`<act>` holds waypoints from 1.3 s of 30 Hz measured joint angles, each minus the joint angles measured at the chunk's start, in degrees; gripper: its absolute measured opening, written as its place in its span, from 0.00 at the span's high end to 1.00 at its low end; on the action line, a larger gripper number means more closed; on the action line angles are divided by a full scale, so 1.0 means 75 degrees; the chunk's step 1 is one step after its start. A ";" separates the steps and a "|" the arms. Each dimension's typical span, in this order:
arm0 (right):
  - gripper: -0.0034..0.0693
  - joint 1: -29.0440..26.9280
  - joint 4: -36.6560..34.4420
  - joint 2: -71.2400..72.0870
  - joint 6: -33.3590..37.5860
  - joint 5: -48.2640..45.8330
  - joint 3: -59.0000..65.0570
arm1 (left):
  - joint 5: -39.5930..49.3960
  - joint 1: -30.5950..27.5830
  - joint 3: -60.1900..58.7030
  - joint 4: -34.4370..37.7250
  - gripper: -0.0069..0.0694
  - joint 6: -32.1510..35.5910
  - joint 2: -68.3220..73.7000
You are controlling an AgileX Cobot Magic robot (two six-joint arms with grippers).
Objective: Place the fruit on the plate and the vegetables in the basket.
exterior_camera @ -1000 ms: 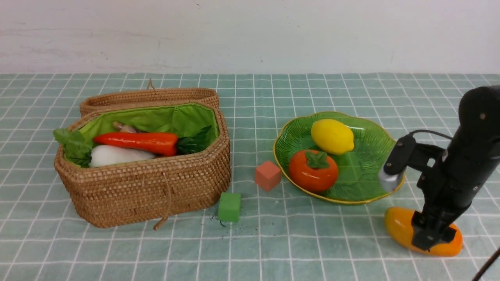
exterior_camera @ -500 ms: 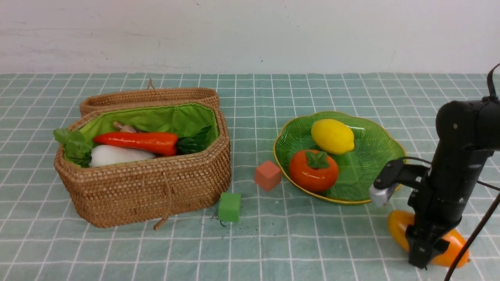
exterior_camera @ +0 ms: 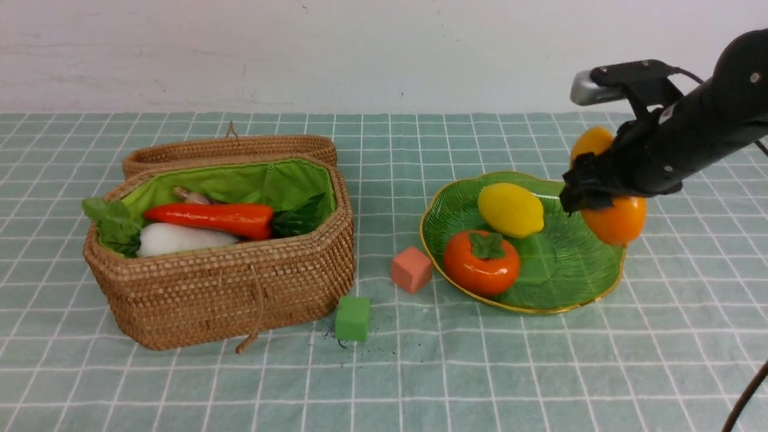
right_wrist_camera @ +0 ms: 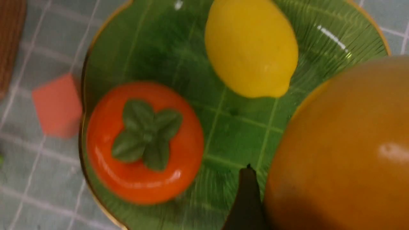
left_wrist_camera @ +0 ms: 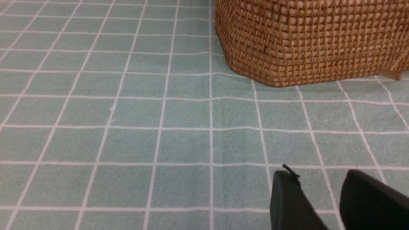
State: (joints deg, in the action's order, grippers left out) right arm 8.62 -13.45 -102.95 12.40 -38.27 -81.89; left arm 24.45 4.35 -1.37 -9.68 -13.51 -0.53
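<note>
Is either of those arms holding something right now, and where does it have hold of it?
The right gripper holds the oblong orange-yellow mango around its middle. The left gripper holds nothing.

A flat tabletop covered in a pale teal cloth with a white grid pattern (exterior_camera: 420, 372) stretches back to a plain off-white painted wall (exterior_camera: 360, 54), faintly scuffed and marked, under soft, even indoor light.

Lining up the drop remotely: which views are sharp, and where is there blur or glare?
Front view: sharp, evenly lit. Right wrist view: mango looms close and soft, pink cube blurred, glare streaks on the plate. Left wrist view: crisp basket weave.
</note>
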 joint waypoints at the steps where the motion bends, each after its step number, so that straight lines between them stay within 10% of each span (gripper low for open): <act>1: 0.24 0.0000 0.0049 -0.0175 -0.0186 0.0116 0.0000 | 0.0000 0.0000 0.0000 0.0000 0.60 0.0000 0.0000; 19: 0.06 0.0000 0.0081 -0.0950 -0.0996 0.0344 0.0007 | 0.0000 0.0000 0.0000 0.0000 0.60 0.0000 0.0000; 27: 0.32 0.0000 0.0254 0.0690 -0.0934 -0.0682 0.0007 | 0.0000 0.0000 0.0000 0.0000 0.60 0.0000 0.0000; 36: 0.93 0.0000 0.0034 0.3503 -0.1239 -0.3639 0.0233 | 0.0000 0.0000 0.0000 0.0000 0.60 0.0000 0.0000; 39: 0.97 0.0000 -0.0261 0.4236 -0.1248 -0.3882 0.0829 | 0.0000 0.0000 0.0000 0.0000 0.60 0.0000 0.0000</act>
State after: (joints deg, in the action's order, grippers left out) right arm 8.62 -15.41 -71.18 3.04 -67.39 -75.67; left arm 24.45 4.35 -1.37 -9.68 -13.51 -0.53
